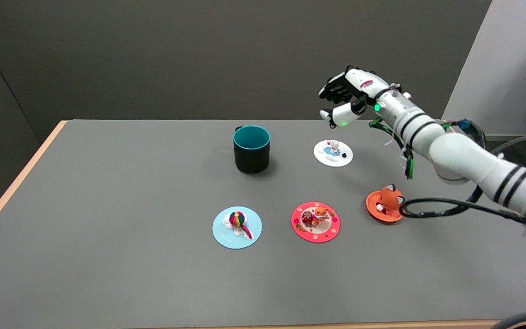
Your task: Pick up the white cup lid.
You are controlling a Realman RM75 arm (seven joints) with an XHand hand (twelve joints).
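Note:
The white cup lid (333, 153) lies flat on the grey table, right of the mug, with a small figure standing on top of it. My right hand (344, 95) hovers in the air above and slightly behind the lid, well clear of it. Its fingers are spread and curved downward, the thumb apart below them, and nothing is in its grasp. The white arm reaches in from the lower right.
A dark mug with a teal inside (251, 149) stands left of the white lid. Nearer me lie a light blue lid (237, 227), a red lid (315, 221) and an orange fox lid (385, 205). A black cable (436, 208) loops beside the orange lid.

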